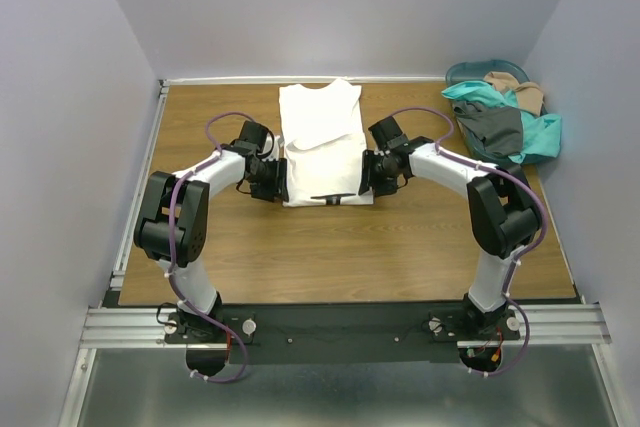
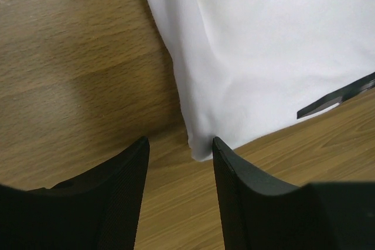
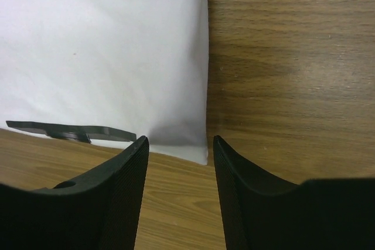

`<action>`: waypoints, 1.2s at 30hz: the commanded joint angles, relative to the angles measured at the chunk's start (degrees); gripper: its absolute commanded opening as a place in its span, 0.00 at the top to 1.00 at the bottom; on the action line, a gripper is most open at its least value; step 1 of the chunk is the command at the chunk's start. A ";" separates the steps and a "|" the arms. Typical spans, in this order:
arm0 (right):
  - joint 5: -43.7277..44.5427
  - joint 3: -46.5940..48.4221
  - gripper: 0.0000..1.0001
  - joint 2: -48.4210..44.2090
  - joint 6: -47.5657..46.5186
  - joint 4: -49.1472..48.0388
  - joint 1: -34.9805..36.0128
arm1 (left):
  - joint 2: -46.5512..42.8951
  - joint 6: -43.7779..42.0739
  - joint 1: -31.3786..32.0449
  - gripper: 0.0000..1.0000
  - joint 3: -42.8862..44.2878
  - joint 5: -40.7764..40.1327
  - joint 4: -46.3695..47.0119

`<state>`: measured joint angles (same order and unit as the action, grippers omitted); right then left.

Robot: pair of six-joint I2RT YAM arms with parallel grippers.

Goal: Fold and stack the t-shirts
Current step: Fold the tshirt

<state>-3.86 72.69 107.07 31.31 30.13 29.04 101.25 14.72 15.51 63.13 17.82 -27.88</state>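
Observation:
A white t-shirt (image 1: 320, 137) lies folded into a long strip in the middle of the table, collar end toward me. My left gripper (image 1: 284, 188) sits low at its near left corner, and my right gripper (image 1: 363, 177) at its near right corner. In the left wrist view the left gripper (image 2: 180, 141) is open, with the corner of the white t-shirt (image 2: 202, 147) between the fingertips. The right gripper (image 3: 179, 140) is also open, and the white t-shirt (image 3: 117, 57) ends at its corner just past the tips. More t-shirts, teal (image 1: 540, 133), dark grey (image 1: 495, 127) and tan (image 1: 520, 93), are heaped at the back right.
A round teal basket (image 1: 468, 70) stands in the back right corner under the heap of shirts. A dark flat strip (image 1: 333, 198) lies at the white shirt's near edge. Walls close in the table on the left, back and right.

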 commanded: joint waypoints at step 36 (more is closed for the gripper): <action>-3.09 -2.73 0.90 1.05 -0.81 0.72 0.23 | -1.58 0.93 0.14 1.00 -6.27 4.95 3.89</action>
<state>-6.96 70.19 108.22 31.05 29.91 29.04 100.18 16.27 15.49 57.56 23.31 -22.76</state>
